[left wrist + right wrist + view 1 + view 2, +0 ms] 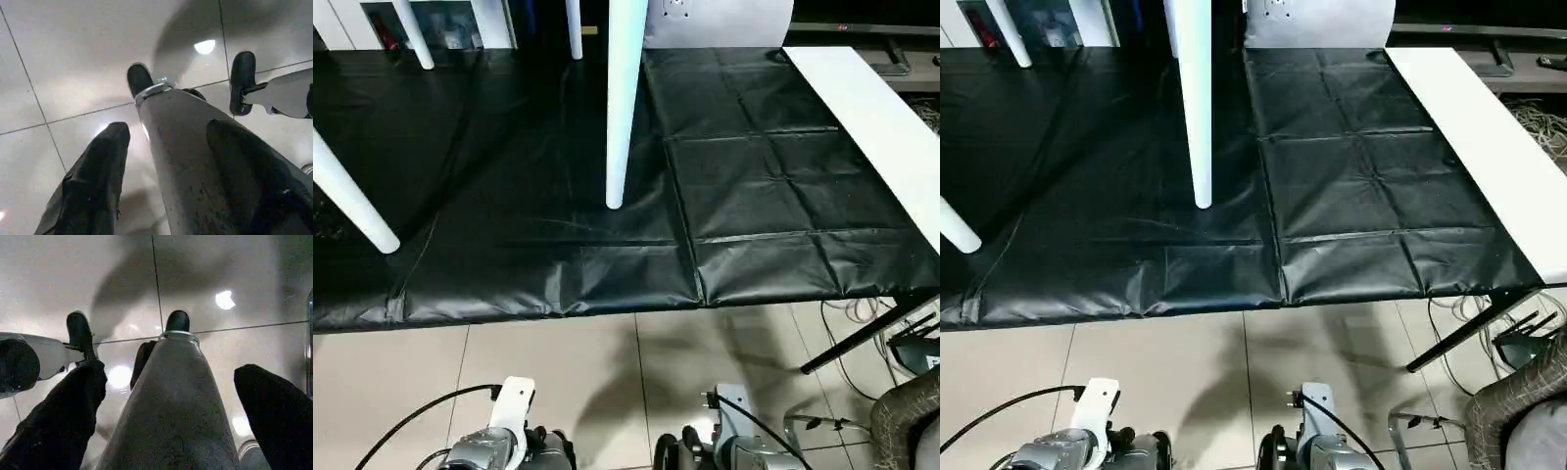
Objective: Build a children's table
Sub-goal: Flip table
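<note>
The children's table stands upright on the black-covered work surface [754,196]. Its white tube legs show: one in the middle [625,98], one at the left [352,201], two at the back [414,34] [574,29]. The top is cut off above the picture. Both silver forearms hang low in front of the surface, over the tiled floor. My left gripper [168,129] points down at the floor, open, its fingers [105,161] apart. My right gripper [171,369] is open wider, with its fingers [73,401] spread. A grey tapered column with a black foot shows between each pair.
A long white board [862,108] lies along the right edge of the work surface. Cables [862,333], a black stand leg [852,343] and a grey ribbed hose [906,411] sit on the floor at the right. Pale floor tiles [587,372] lie between me and the surface.
</note>
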You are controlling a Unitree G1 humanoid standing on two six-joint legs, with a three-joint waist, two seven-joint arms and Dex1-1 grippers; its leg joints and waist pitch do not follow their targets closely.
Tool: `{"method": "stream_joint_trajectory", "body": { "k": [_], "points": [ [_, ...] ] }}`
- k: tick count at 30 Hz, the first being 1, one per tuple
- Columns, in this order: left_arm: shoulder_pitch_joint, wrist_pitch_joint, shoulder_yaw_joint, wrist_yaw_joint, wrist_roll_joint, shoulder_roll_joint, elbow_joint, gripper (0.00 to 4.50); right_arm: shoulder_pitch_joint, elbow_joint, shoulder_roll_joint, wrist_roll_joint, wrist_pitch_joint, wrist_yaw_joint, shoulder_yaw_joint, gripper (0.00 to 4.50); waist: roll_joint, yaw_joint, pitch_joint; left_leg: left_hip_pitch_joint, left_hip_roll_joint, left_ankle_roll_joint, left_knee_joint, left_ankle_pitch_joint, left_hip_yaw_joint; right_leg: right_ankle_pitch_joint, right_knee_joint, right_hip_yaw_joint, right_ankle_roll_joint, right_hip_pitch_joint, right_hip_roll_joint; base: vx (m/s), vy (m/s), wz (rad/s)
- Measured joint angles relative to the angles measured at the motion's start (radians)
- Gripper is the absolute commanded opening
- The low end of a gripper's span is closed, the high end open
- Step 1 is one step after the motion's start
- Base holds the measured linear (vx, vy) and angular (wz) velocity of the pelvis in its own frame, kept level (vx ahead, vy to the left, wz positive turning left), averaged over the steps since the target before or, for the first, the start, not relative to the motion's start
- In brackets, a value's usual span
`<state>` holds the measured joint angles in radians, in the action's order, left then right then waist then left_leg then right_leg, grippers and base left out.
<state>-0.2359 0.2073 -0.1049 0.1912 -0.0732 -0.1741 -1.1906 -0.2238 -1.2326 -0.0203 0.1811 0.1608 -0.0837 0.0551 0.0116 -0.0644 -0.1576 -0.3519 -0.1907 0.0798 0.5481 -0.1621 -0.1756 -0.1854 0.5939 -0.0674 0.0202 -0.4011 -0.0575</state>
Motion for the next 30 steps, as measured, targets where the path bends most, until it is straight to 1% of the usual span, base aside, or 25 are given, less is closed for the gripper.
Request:
{"method": "stream_joint_trajectory", "body": {
  "k": [13,20,30],
  "points": [
    [0.000,0.000,0.000,0.000,0.000,0.001,-0.004,2.92,0.000,0.000,0.000,0.000,0.000,0.000,-0.001,4.50,-0.001,0.000,0.000,0.000,0.001,0.000,-0.008,0.000,-0.001,-0.001,-0.007,0.000,-0.001,-0.001,0.000,0.000,0.000,0.00],
    [0.000,0.000,0.000,0.000,0.000,0.001,-0.004,2.92,0.000,0.000,0.000,0.000,0.000,0.000,-0.001,4.50,-0.001,0.000,0.000,-0.001,0.001,0.000,-0.015,0.000,-0.002,0.000,-0.014,0.000,-0.001,-0.001,0.000,0.000,0.000,0.00],
    [0.000,0.000,0.000,0.000,0.000,0.001,-0.005,2.92,0.000,0.000,-0.001,0.000,0.000,0.000,-0.001,4.50,-0.001,0.001,0.001,-0.001,0.001,0.000,-0.017,-0.003,-0.004,0.001,-0.017,0.000,0.002,-0.001,0.000,0.000,0.000,0.00]
  ]
}}
